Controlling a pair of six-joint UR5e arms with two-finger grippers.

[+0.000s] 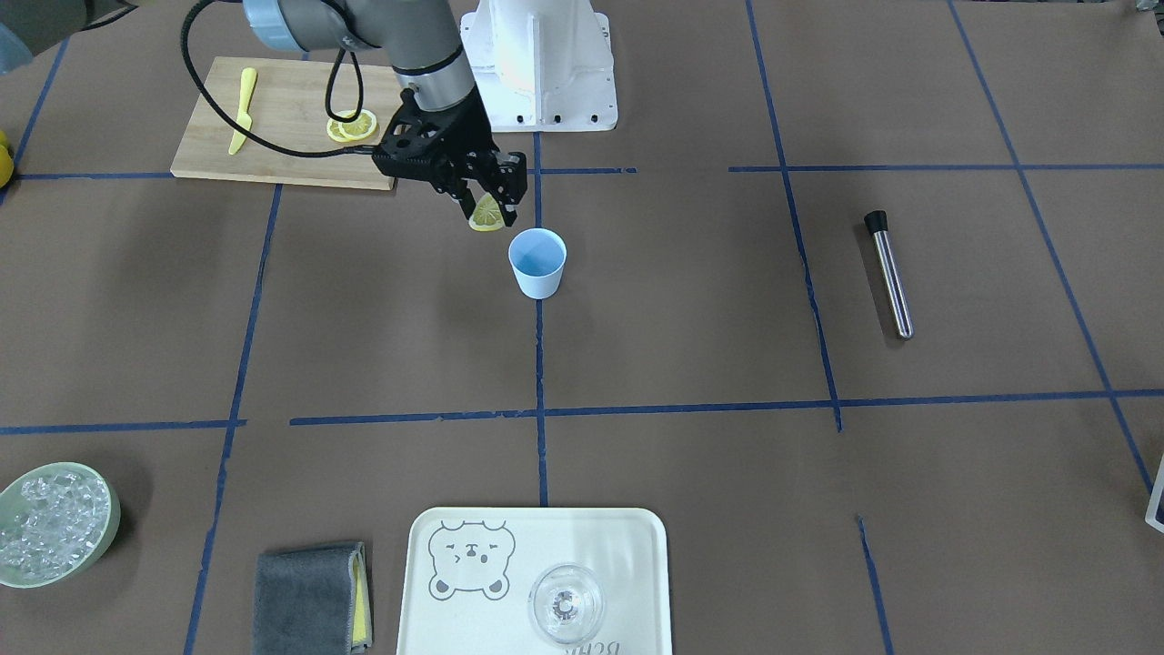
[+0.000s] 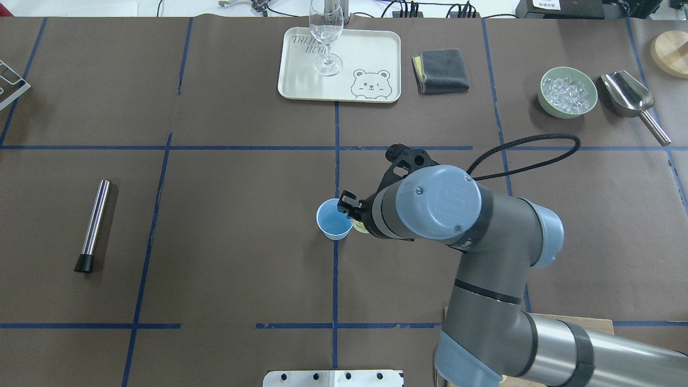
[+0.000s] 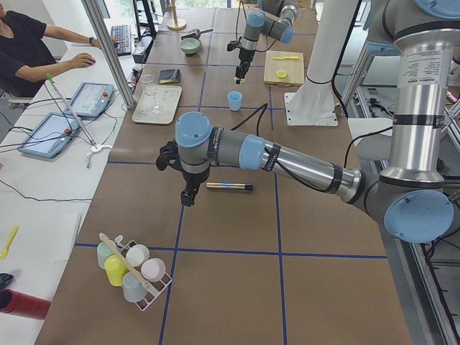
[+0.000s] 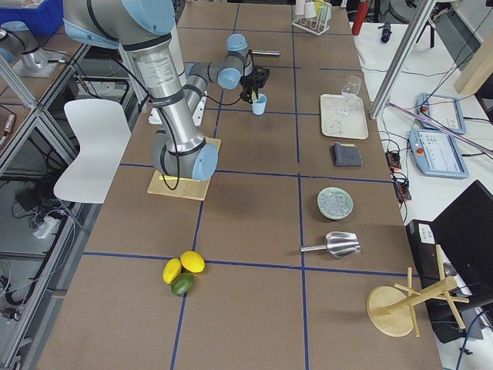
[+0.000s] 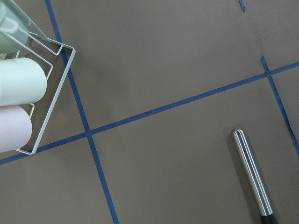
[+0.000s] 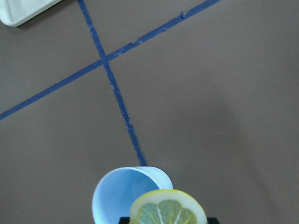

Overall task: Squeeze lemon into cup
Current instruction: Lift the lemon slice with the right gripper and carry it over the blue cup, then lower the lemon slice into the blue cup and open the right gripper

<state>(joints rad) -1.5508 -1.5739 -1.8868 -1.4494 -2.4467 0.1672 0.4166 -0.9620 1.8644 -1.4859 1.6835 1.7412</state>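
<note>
Lemon [image 6: 168, 208]: pale flesh; yellow rind

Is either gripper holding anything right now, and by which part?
The right gripper pinches a lemon slice by its opposite sides, its lower part hanging free beside the light blue cup. The left gripper holds nothing.

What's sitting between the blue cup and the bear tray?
Nothing: in the front-facing view only bare table with blue tape lines separates the cup from the tray.
</note>
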